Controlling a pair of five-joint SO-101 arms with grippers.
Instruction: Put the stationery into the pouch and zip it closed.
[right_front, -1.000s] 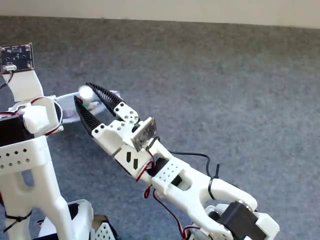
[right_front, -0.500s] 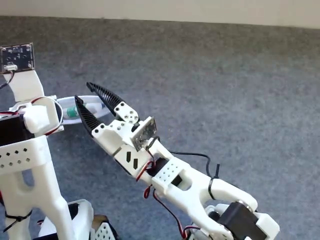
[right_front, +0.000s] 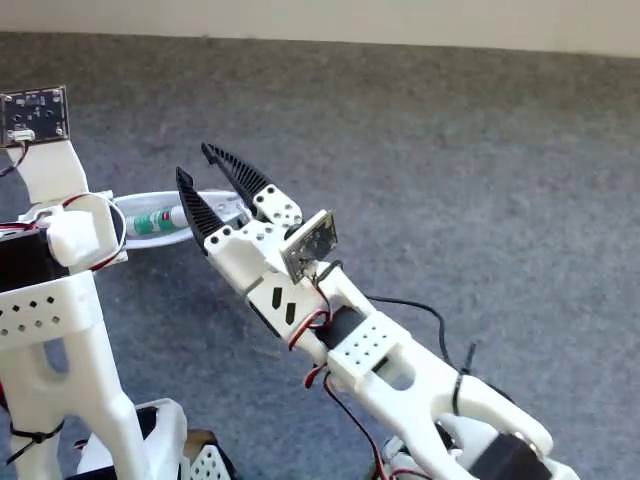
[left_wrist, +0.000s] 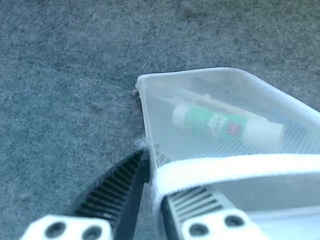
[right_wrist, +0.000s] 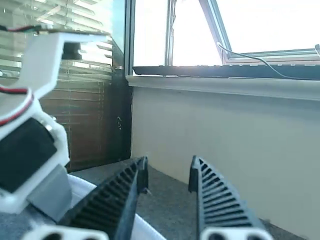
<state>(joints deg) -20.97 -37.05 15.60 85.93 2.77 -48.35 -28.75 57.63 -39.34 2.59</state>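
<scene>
Left wrist view: left jaws are gripping the likely limp pouch (left_wrist: 200, 87) by its firmer rim; right wrist view: right jaws are gaping.

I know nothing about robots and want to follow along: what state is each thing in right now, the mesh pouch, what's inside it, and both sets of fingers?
pouch: held by one edge; whether it is zipped cannot be told.
green-labelled stick: lying inside the pouch.
left gripper: fingers shut on the pouch's edge.
right gripper: fingers open, holding nothing, by the pouch's far end.
</scene>
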